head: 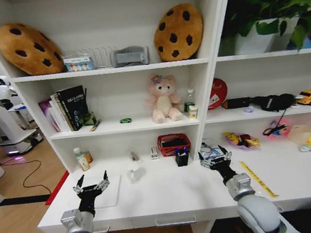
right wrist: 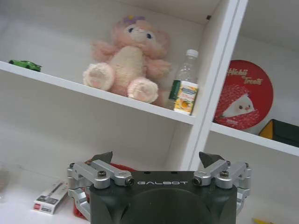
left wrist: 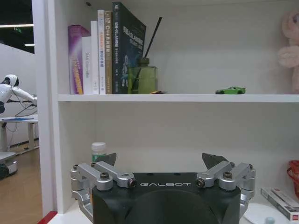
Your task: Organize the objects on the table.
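On the white desk [head: 169,195], both grippers hover with fingers spread and empty: left gripper [head: 90,187] near the white-capped bottle [head: 80,158], right gripper [head: 215,157] beside the black pen holder [head: 182,159]. That bottle looks light, rigid and likely slick; grasping its body below the cap seems safest.

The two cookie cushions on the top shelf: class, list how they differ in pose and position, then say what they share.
The left cookie cushion leans tilted at the far left end of the top shelf; the right cookie cushion stands more upright against the divider at the right end. The left one looks wider and lies more on its side; the right one looks taller. Both are round, brown, and dotted with dark chips.
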`<state>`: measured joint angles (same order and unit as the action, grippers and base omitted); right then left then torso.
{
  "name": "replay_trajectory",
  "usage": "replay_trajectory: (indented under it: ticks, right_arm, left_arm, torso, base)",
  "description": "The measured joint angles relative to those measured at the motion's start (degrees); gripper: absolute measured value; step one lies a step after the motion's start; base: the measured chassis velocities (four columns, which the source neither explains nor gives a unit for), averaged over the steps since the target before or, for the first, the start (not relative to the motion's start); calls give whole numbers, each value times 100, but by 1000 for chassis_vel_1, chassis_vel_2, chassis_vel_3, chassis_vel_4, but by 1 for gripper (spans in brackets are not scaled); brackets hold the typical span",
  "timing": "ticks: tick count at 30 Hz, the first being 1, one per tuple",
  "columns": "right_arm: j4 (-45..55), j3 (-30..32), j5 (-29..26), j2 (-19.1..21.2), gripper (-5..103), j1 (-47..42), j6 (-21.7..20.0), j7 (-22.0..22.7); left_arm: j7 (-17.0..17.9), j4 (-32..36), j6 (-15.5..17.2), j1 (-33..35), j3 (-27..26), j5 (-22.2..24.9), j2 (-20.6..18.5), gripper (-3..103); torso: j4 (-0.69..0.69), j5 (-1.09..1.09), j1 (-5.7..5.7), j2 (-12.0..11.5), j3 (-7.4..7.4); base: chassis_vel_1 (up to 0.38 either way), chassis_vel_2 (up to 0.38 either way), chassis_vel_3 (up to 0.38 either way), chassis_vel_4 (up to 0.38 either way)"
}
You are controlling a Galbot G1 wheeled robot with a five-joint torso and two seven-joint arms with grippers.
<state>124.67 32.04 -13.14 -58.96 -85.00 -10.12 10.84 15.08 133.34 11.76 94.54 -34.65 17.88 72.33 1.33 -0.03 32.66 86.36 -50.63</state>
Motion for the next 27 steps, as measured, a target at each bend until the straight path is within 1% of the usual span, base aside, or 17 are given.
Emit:
replay_trajectory:
  ticks: [1,3,4,5,6,8,9,10,11,13,14,15,17,21,24,27]
  right_arm:
    - [1,0,5,-5,100,-9,0,0]
    - [1,0,7,-11,100,-15,-1,0]
    - [2,1,22,-18,100,-16,-2,20]
    - [2,1,22,-18,100,-16,-2,20]
    - [0,1,36,-30,100,-18,-11,47]
    - [-6,1,51,-44,100,-20,-18,67]
    - [-15,1,49,-60,100,-24,2,80]
    - [-38,-12,9,-81,100,-25,90,127]
    - [-38,-12,9,-81,100,-25,90,127]
    - [-53,-41,-148,-132,100,-22,184,311]
    - [-53,-41,-148,-132,100,-22,184,311]
    - [-54,-43,-209,-151,100,-19,209,409]
    - [-43,-21,-264,-154,100,-28,186,465]
    - [-20,-9,-302,-157,100,-35,126,473]
    - [-20,-20,-302,-173,100,-35,102,460]
    - [-19,-29,-290,-186,100,-43,78,425]
  left_arm:
    - [-2,0,0,0,1,0,0,100]
    - [0,0,0,0,0,0,0,100]
    - [1,-1,0,0,0,0,0,100]
    - [1,-1,0,0,0,0,0,100]
    - [2,0,0,0,0,0,0,100]
    - [1,0,0,0,0,0,0,100]
    - [3,0,0,0,0,0,0,100]
    - [3,0,0,0,-1,0,0,100]
    - [3,0,0,0,-1,0,0,100]
    - [4,0,0,0,-1,0,0,100]
    - [4,0,0,0,-1,0,0,100]
    - [4,0,0,0,-1,0,-1,100]
    - [3,0,0,0,1,0,0,100]
    - [0,0,0,-1,2,0,0,100]
    - [-1,0,0,0,2,0,0,100]
    - [-1,0,0,0,2,0,0,100]
  torso:
    - [0,6,0,0,0]
    - [1,6,0,0,0]
    - [0,-5,0,0,0]
    - [0,-5,0,0,0]
    - [1,7,0,0,0]
    - [0,5,0,0,0]
    - [0,-2,-1,0,0]
    - [0,3,0,0,0]
    - [0,3,0,0,0]
    - [0,0,0,0,0]
    - [0,0,0,0,0]
    - [0,2,-1,1,0]
    - [0,4,0,0,0]
    - [2,4,1,0,0]
    - [1,5,2,-1,-1]
    - [1,2,2,0,-1]
  base:
    - [263,253,-256,-239]
    - [225,247,-241,-239]
    - [225,229,-235,-212]
    - [225,229,-235,-212]
    - [250,229,-251,-231]
    - [245,248,-251,-241]
    - [233,200,-201,-241]
    - [233,186,-178,-178]
    - [233,186,-178,-178]
    - [111,93,-114,-106]
    - [67,93,-114,-73]
    - [0,0,0,0]
    - [0,0,0,0]
    - [-46,-50,23,46]
    - [-33,-72,20,60]
    - [65,-61,-29,62]
